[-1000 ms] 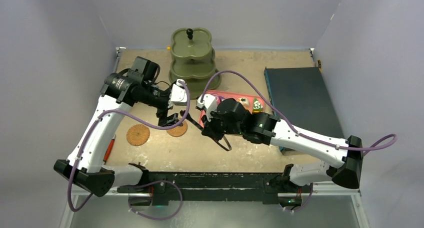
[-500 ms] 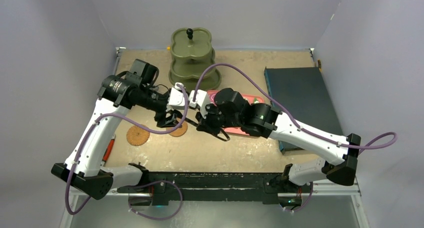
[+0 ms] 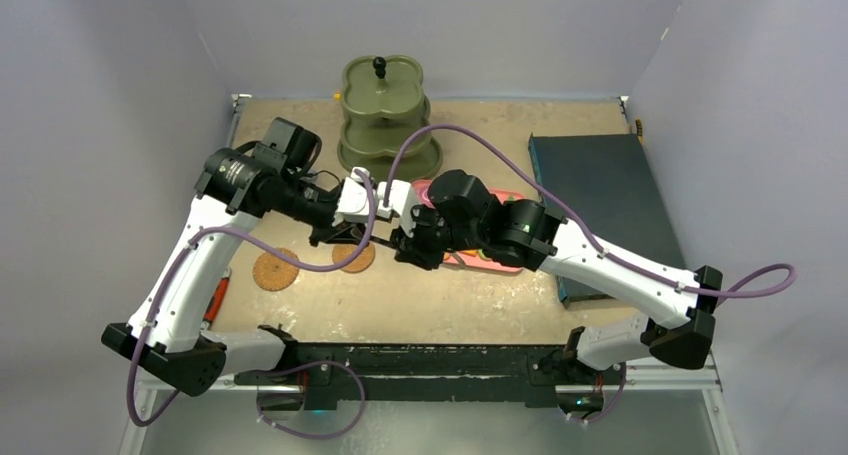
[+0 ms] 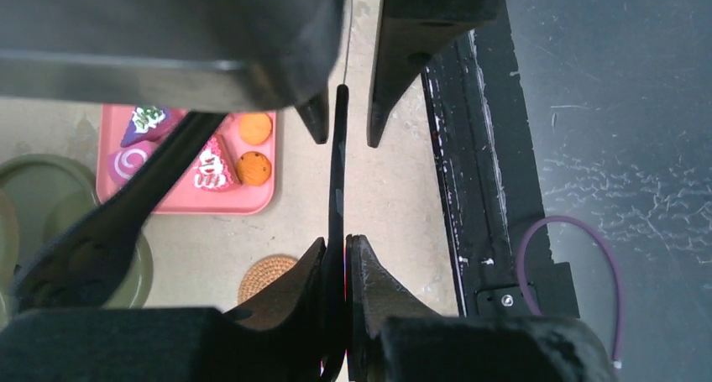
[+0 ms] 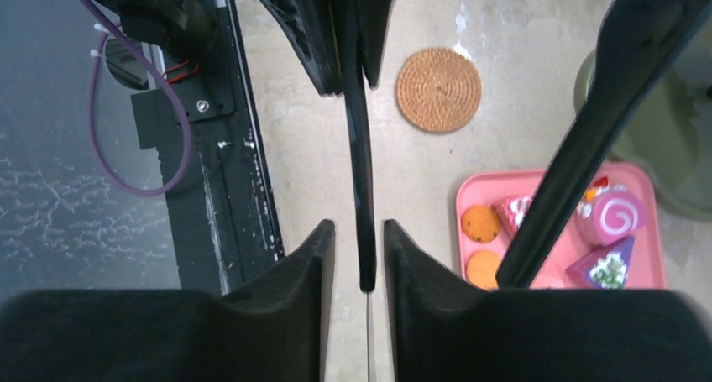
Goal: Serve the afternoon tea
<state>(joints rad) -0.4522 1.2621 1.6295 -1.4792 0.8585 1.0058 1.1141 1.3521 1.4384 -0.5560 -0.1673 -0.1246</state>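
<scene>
Since one second ago the right arm (image 3: 610, 267) has risen a little, over the pink tray (image 5: 472, 191). It has carried the black tongs (image 4: 338, 176) to the left gripper (image 4: 336, 246), which has closed in the meantime. Now the two wrists face each other above the middle of the table (image 3: 480, 295), in front of the olive stand (image 3: 385, 115).

The left arm (image 3: 185, 265) rises from its base, bends at the elbow and reaches to the right. The right arm lies long and low, going diagonally from the near right corner.

The left gripper's fingers are pressed together on one thin blade of the tongs. The right gripper (image 5: 359, 229) has its fingers a little apart, with the same blade between them and a small gap on each side. The second blade of the tongs stands out sideways, free.

The pastries (image 5: 482, 222) lie on the tray, which is partly hidden under the right arm. Two brown coasters (image 3: 276, 269) rest on the table near the left gripper, one of them partly below it.
</scene>
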